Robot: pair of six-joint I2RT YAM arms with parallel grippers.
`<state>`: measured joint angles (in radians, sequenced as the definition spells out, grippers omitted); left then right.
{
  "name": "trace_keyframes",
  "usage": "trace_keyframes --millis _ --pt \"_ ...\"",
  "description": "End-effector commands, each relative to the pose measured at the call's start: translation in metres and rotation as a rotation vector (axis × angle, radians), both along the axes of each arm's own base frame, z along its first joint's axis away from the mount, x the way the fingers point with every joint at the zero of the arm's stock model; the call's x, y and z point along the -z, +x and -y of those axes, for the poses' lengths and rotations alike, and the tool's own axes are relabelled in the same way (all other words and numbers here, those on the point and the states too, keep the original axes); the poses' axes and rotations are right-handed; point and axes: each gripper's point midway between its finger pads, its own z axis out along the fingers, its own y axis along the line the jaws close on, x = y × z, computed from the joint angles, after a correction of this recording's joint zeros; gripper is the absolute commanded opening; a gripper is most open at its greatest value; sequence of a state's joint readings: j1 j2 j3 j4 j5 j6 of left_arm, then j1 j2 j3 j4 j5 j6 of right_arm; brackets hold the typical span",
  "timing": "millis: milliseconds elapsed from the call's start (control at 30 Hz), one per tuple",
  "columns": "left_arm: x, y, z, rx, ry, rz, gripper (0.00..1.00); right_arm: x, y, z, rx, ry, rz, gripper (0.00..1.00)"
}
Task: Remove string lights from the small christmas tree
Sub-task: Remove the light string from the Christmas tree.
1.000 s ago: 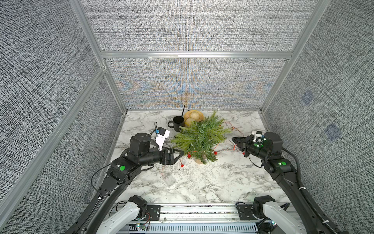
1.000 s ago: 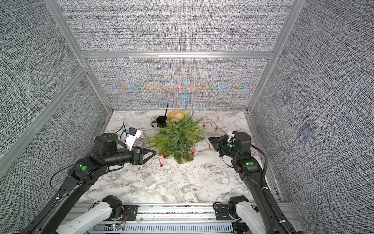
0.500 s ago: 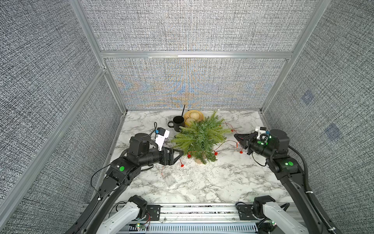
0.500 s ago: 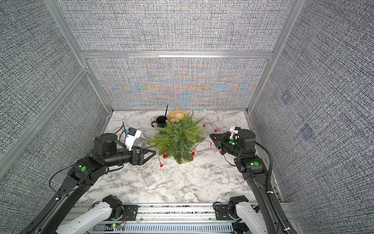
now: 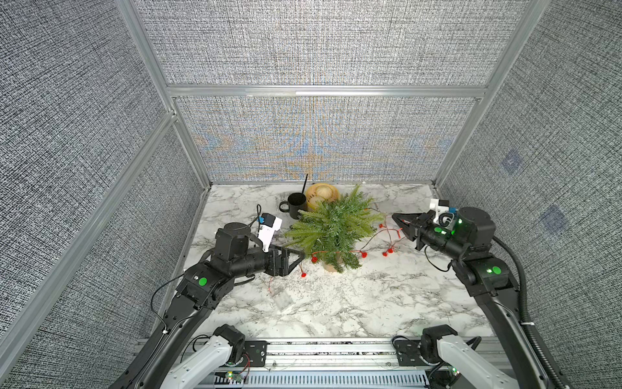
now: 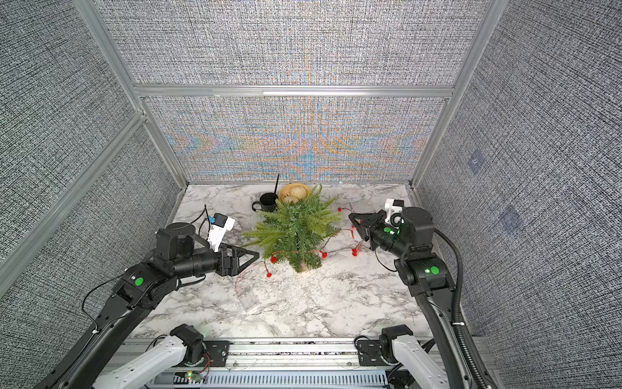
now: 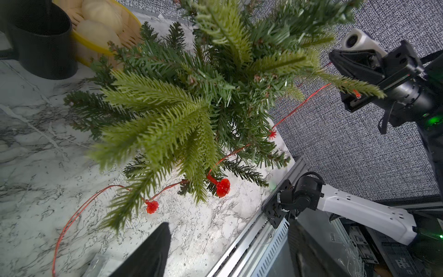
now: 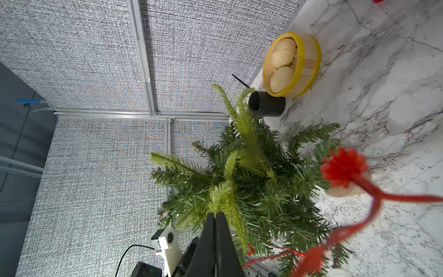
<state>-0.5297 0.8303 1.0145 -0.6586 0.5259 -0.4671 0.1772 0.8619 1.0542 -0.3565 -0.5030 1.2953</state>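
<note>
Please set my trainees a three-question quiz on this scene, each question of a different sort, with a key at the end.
1. True or false: the lights are fully off the tree.
2. What stands beside the mug, at the back of the table? A) a bottle B) a basket of buns C) a book
3. Fill in the blank: the right end effector is ____ (open or shut).

Key:
1. False. The wire runs through the lower fronds.
2. B
3. shut

2 black arms [image 5: 235, 261], green round markers [image 5: 202, 281]
</note>
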Motion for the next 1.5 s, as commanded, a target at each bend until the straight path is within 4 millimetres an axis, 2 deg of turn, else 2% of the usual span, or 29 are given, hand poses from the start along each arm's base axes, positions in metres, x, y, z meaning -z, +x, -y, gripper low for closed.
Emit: trace_keyframes --millis 0,467,633,667,700,800,867,1067,1167,1233,1467 --pt "-0.007 0.003 0.002 0.005 -0.014 0.039 0.78 -0.007 -0.001 -0.002 -0.015 -0.019 0.025 0.0" --pt "-0.014 -0.014 0.003 0.016 -0.086 -0.055 0.77 -0.009 -0.018 -0.006 -0.035 -0.022 0.038 0.0" --pt "-0.005 -0.02 0.003 0.025 -0.092 -0.096 0.76 0.007 -0.03 -0.006 -0.034 -0.018 0.014 0.0" --pt "-0.004 -0.021 0.003 0.024 -0.092 -0.098 0.76 0.004 -0.033 -0.006 -0.037 -0.012 0.021 0.0" --pt "-0.003 -0.021 0.003 0.024 -0.092 -0.1 0.75 0.02 -0.035 -0.007 -0.041 -0.017 -0.01 0.0" --pt "-0.001 -0.023 0.004 0.027 -0.093 -0.104 0.75 0.03 -0.042 -0.009 -0.049 -0.026 -0.035 0.0" --pt "0.0 -0.023 0.004 0.03 -0.091 -0.099 0.75 0.026 -0.054 -0.009 -0.06 -0.029 -0.016 0.0" --pt "0.003 -0.022 0.007 0.033 -0.089 -0.11 0.75 0.013 -0.062 -0.013 -0.102 -0.037 0.01 0.0" --pt "0.003 -0.021 0.01 0.03 -0.093 -0.115 0.75 -0.01 -0.068 -0.02 -0.154 -0.047 0.075 0.0" --pt "0.004 -0.021 0.013 0.032 -0.093 -0.121 0.74 -0.012 -0.062 -0.03 -0.206 -0.071 0.077 0.0" --pt "0.016 -0.022 0.025 0.023 -0.094 -0.158 0.74 -0.04 -0.074 -0.059 -0.387 -0.114 0.192 0.0"
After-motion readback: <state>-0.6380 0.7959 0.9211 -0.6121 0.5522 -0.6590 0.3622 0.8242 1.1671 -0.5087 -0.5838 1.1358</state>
